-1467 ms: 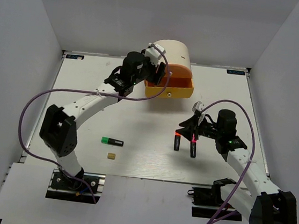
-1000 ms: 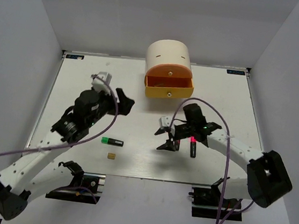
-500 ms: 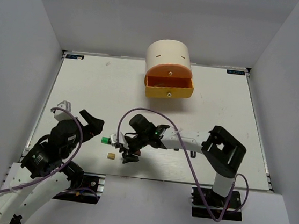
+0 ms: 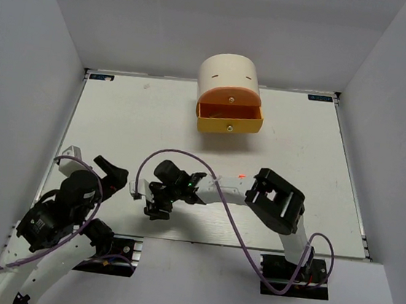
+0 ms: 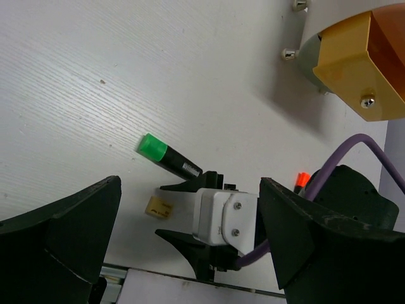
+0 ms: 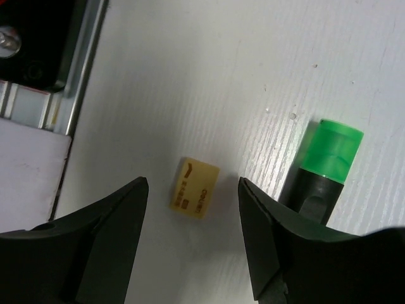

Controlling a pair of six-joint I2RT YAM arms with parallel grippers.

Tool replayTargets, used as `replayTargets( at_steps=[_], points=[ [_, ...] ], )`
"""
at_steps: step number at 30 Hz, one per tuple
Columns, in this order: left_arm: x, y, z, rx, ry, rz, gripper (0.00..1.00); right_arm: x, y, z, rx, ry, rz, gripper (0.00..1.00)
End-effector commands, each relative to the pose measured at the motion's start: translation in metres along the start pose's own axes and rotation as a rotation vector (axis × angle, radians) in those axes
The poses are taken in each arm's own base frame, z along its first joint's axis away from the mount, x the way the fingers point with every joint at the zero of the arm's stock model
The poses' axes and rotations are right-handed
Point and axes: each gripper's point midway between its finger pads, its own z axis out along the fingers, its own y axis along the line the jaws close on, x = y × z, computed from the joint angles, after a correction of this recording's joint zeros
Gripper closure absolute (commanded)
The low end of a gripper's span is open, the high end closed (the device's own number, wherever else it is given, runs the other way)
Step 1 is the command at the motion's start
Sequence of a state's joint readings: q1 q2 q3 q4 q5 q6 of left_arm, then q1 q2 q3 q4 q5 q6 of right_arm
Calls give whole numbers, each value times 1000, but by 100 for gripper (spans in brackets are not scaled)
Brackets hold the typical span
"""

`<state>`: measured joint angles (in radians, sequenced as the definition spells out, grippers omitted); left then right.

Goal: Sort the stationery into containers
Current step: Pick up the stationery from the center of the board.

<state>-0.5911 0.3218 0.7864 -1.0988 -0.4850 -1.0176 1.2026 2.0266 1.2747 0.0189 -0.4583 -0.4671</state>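
A tiny tan block (image 6: 194, 187) lies flat on the white table, between the open jaws of my right gripper (image 6: 193, 190) and touching neither finger. Right beside it lies a black highlighter with a green cap (image 6: 329, 155). From above, the right gripper (image 4: 154, 207) covers both, near the table's front edge. The left wrist view shows the same highlighter (image 5: 168, 158), the block (image 5: 159, 208) and an orange cap (image 5: 302, 179) behind the right arm. My left gripper (image 4: 116, 175) hangs open and empty at the front left. The cream unit (image 4: 230, 74) stands at the back, its yellow drawer (image 4: 229, 118) pulled open.
The right arm (image 4: 278, 197) stretches leftward along the table's front, its purple cable (image 4: 188, 157) looping above it. A metal rail (image 6: 38, 63) marks the front edge just beside the block. Grey walls close in both sides.
The right arm swept left from the highlighters at centre-right to hover over the tan block. The left arm pulled back from the drawer to the front-left corner.
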Motion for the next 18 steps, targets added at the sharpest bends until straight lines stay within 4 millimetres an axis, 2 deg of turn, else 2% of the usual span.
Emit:
replayTargets(
  at_steps=[1, 3, 8, 9, 10, 12, 13, 14, 15, 16, 17, 18],
  points=[
    [-12, 2, -8, -18, -32, -16, 0, -14, -9, 9, 44, -16, -13, 35],
    [-12, 2, -8, -18, -32, -16, 0, -12, -8, 10, 48, -10, -17, 40],
    [-14, -2, -9, 11, -49, -56, 0, 5, 4, 9, 29, 22, -5, 59],
    [-12, -3, -6, 17, -52, -91, 0, 6, 5, 6, 23, 25, 1, 70],
    [-10, -1, -4, 9, -47, -98, 0, 1, 4, 1, 30, 16, -11, 75],
    [-8, -5, 1, 33, -60, -145, 0, 3, 6, -9, 36, 23, -6, 86],
    [-7, -7, 1, 57, -61, -156, 0, -11, 3, -23, 71, 0, -22, 89],
    [-3, -6, 6, 58, -60, -166, 0, -10, 1, -29, 82, 5, -14, 91],
    [-3, -15, 7, 101, -61, -185, 0, -9, -4, -36, 103, 6, -4, 95],
    [-4, -17, 9, 118, -70, -195, 0, -26, -9, -56, 145, -31, -23, 95],
    [3, -17, 15, 125, -58, -194, 0, -21, -19, -70, 180, -17, 0, 96],
    [2, -24, 15, 159, -63, -222, 0, -17, -20, -76, 192, -11, 6, 96]
  ],
)
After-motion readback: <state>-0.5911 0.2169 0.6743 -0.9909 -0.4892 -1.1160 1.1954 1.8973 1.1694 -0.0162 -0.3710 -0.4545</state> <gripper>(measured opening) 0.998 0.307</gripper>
